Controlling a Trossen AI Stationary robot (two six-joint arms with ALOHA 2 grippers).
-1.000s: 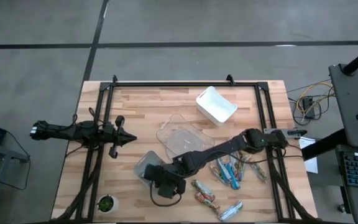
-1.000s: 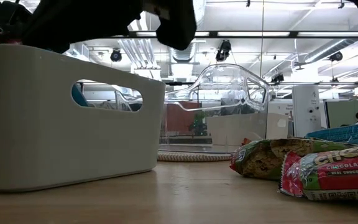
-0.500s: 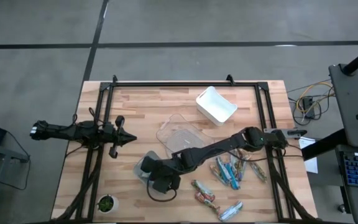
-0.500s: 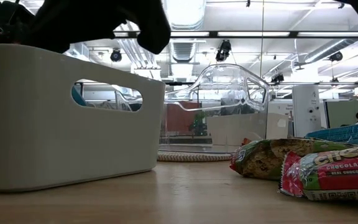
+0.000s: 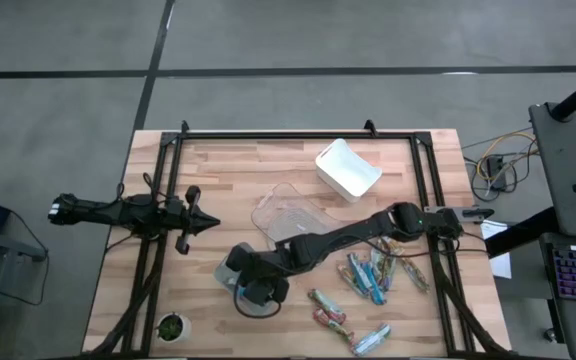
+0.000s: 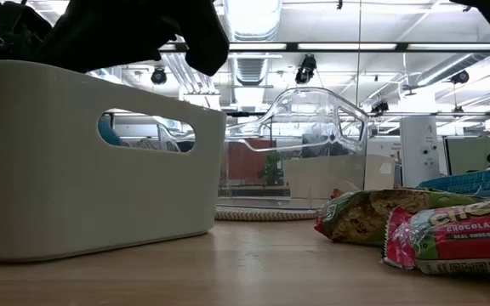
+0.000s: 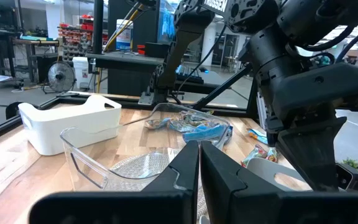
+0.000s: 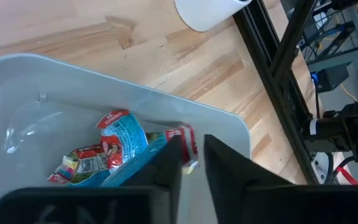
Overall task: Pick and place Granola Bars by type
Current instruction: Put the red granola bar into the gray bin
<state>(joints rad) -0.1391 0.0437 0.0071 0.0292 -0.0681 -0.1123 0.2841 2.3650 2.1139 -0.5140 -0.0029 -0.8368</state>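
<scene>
Right gripper hangs over the grey bin near the front of the table, and points down into it. Its two dark fingers stand a little bit apart, with a thin gap between them. A blue bar lies in the bin under the fingers. One end of its wrapper sits right at the fingertips, and I cannot tell if it touches them. Just beside it in the bin lies a red and yellow bar.

From above, the right arm reaches from the right side across the table to the grey bin. The other bars are still out on the wood, to the right of that bin. A small pile of blue bars lies under the arm. A red bar lies closer to the front edge, and one more blue bar near the edge lies just past it. In the low view a greenish-brown bar lies touching a red one.

A clear bin sits in the middle of the table, and a white bin sits behind it.

The left gripper waits off to the left side, well apart from the bars, with its fingers pressed together
</scene>
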